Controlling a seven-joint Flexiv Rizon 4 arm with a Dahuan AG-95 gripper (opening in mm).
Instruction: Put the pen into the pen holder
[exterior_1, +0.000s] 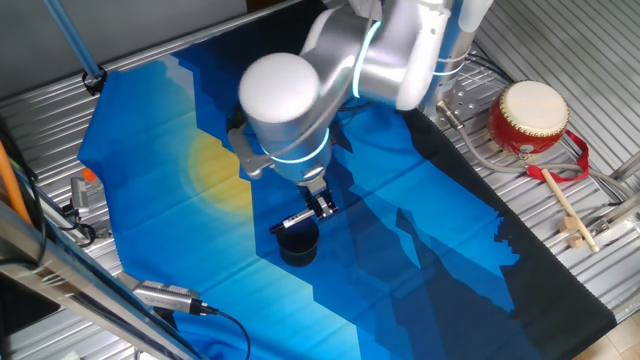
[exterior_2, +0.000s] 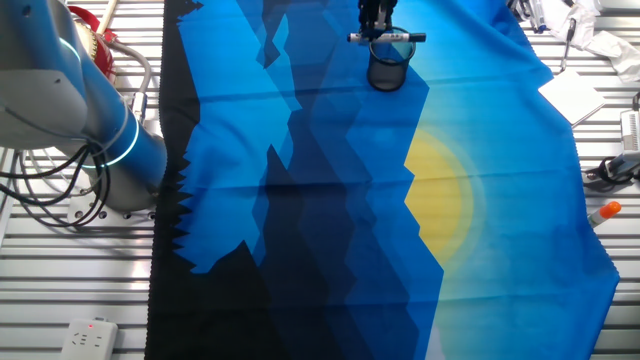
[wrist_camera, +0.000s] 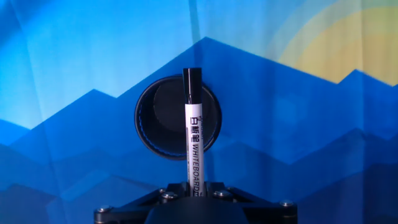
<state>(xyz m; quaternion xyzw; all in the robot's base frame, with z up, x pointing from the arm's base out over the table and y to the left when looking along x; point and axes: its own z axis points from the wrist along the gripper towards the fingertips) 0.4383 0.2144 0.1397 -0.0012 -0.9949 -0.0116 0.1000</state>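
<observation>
Gripper: I see my gripper (exterior_1: 320, 205) hanging above the cloth, its jaws closed onto the pen (exterior_1: 298, 218); in the other fixed view the gripper (exterior_2: 378, 30) comes in from the top edge.
Jaws: closed down to the pen's width, clamped on the white barrel; in the hand view the jaw tips themselves are hidden behind the dark housing at the bottom edge.
Pen: held crosswise, roughly level, with the pen (exterior_2: 387, 38) sticking out on both sides of the jaws. In the hand view the pen (wrist_camera: 194, 130) runs straight out from the jaws, black cap at the far end.
Pen holder: the pen holder (exterior_1: 297, 242) stands upright on the cloth below the cap end of the pen, mouth open upward. From the hand view I look down into the pen holder (wrist_camera: 149, 134), and the pen passes over its opening. In the other fixed view the pen holder (exterior_2: 387, 72) sits just under the pen; I cannot tell whether they touch.
Cloth: the blue mountain-pattern cloth (exterior_1: 420, 240) lies beneath the jaws.
Off to the side: a red-and-cream drum (exterior_1: 530, 118) and a wooden drumstick (exterior_1: 568, 212) lie well apart from the jaws, off the cloth.
</observation>
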